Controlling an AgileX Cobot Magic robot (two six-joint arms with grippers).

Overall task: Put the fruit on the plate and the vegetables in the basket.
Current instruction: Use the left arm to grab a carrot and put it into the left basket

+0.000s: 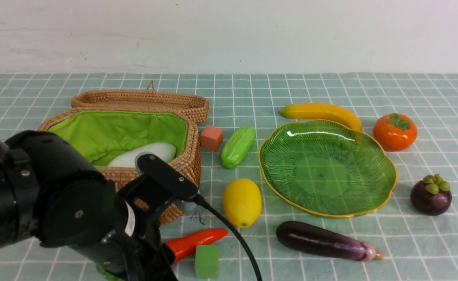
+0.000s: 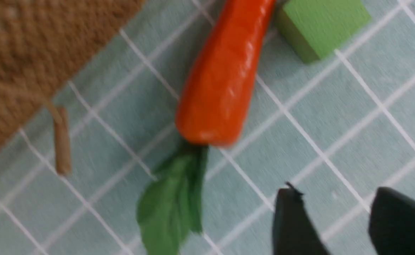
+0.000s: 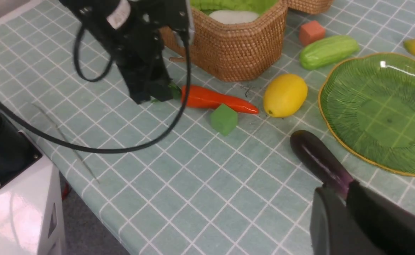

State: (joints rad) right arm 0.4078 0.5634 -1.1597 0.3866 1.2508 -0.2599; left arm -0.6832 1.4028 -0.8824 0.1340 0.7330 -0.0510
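Note:
The plate (image 1: 326, 168) holds nothing. Around it on the cloth lie the banana (image 1: 322, 112), persimmon (image 1: 394, 132), mangosteen (image 1: 430, 195), lemon (image 1: 242, 202), cucumber (image 1: 237, 147) and eggplant (image 1: 322, 241). A white radish (image 1: 143, 154) rests inside the open basket (image 1: 191, 156). The carrot (image 2: 225, 78) lies in front of the basket, its leaves (image 2: 172, 209) pointing toward my left gripper (image 2: 334, 193), which is open, empty, and just off the leaf end. My right gripper (image 3: 341, 187) is slightly open, above the table near the eggplant's end, and outside the front view.
A green cube (image 1: 206, 261) touches the carrot's tip side. A salmon cube (image 1: 211, 137) sits between basket and cucumber. The basket's lid (image 1: 143, 99) lies open behind it. The table's left edge and a white robot base (image 3: 23, 209) show in the right wrist view.

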